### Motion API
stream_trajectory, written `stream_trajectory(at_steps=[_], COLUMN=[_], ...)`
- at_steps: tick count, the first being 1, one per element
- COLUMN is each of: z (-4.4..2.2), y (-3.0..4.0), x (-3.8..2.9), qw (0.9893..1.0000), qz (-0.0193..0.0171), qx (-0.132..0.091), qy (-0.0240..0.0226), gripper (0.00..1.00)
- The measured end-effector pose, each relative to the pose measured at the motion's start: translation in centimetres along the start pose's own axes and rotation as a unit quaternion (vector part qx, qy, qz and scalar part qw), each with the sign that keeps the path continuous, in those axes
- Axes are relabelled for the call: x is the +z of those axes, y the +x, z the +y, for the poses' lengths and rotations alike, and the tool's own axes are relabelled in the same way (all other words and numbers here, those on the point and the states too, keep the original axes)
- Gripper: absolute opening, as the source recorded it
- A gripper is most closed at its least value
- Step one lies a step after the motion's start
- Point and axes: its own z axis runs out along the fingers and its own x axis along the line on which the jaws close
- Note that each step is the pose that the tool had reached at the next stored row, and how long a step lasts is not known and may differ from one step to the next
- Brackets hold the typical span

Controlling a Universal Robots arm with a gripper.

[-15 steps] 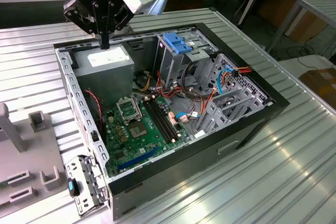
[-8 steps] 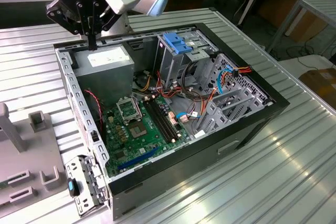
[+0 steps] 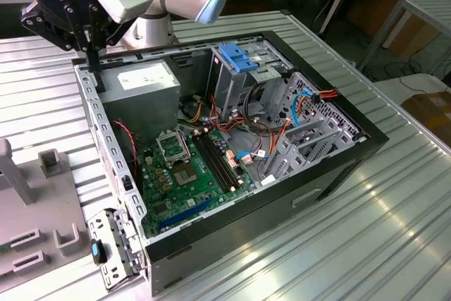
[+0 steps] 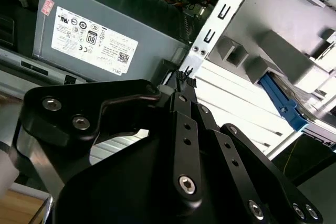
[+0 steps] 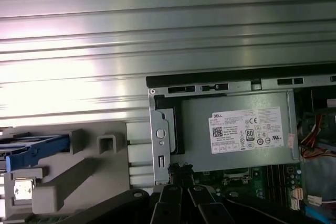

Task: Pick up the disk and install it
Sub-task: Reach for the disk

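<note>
The disk's bright blue carrier edge [image 5: 37,148] sticks out of a grey holder block [image 5: 84,169] on the table beside the computer case; the second wrist view shows the same blue edge [image 4: 281,100]. My gripper [image 3: 99,84] hangs over the case's rear corner, by the grey power supply [image 3: 144,82]. Its thin black fingers are together with nothing between them, in both wrist views [image 4: 184,74] [image 5: 178,169]. The gripper is apart from the disk, with the case's perforated metal wall [image 5: 160,140] just below its tips.
The open computer case [image 3: 338,167] lies on a ribbed metal table [image 3: 394,230]. Inside are a green motherboard [image 3: 190,174], a tall silver drive cage with a blue latch [image 3: 236,58], and red, orange and blue cables. The holder block [image 3: 35,202] sits at the exterior view's left.
</note>
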Motion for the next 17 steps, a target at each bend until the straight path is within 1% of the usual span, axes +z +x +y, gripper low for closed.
stream_trajectory(at_steps=[2, 7, 13, 15, 16, 17], z=[-0.02, -0.09, -0.14, -0.17, -0.18, -0.19], y=[0.39, 1.71, 2.92, 3.64, 4.13, 4.37], x=[-0.01, -0.05, -0.08, -0.1, -0.11, -0.12], qw=[1.0, 1.0, 1.0, 1.0, 1.0, 1.0], qz=[0.0, 0.0, 0.0, 0.0, 0.0, 0.0], qx=[0.0, 0.0, 0.0, 0.0, 0.0, 0.0], qy=[0.0, 0.0, 0.0, 0.0, 0.0, 0.0], gripper=[0.11, 0.11, 0.11, 0.11, 0.11, 0.11])
